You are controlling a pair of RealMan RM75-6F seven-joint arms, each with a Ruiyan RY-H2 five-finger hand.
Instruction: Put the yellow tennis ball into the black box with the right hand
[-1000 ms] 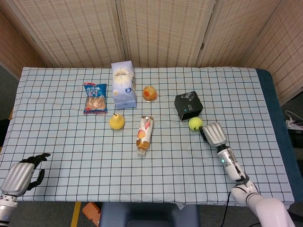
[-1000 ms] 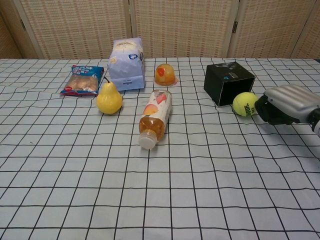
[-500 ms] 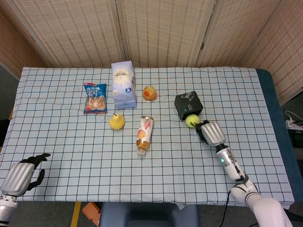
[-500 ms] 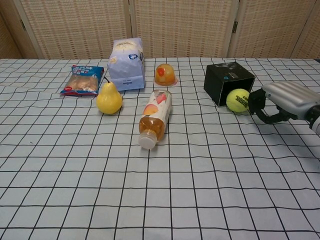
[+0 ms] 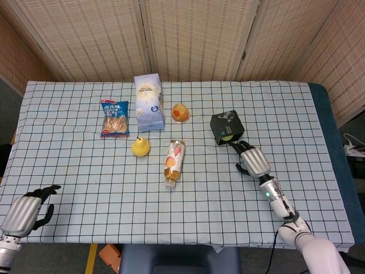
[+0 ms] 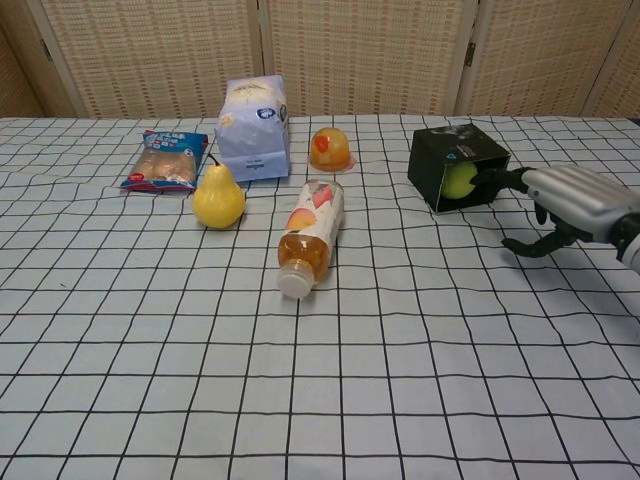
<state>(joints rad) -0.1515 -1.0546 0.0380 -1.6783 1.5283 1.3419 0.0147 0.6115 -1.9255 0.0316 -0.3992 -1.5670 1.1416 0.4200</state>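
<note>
The yellow tennis ball (image 5: 227,136) (image 6: 459,180) sits inside the mouth of the black box (image 5: 226,121) (image 6: 466,147), which lies on its side and opens toward the table's front. My right hand (image 5: 251,160) (image 6: 566,202) lies just to the right of the box. It holds nothing, and its fingers (image 6: 502,181) stretch out as far as the box mouth beside the ball. Whether they touch the ball I cannot tell. My left hand (image 5: 25,210) hangs at the table's front left corner, empty, with its fingers apart.
On the checked tablecloth (image 5: 102,182) lie a peach drink bottle (image 5: 174,161) (image 6: 311,236), a yellow pear (image 5: 140,146) (image 6: 218,199), a white bag (image 5: 149,103) (image 6: 253,127), a snack packet (image 5: 114,118) (image 6: 165,160) and an orange jelly cup (image 5: 181,112) (image 6: 331,149).
The ball rolled from beside the box into its mouth, pushed by my right hand. The hand moved left and toward the box, and its fingers have spread off the ball. My left hand has stayed still.
</note>
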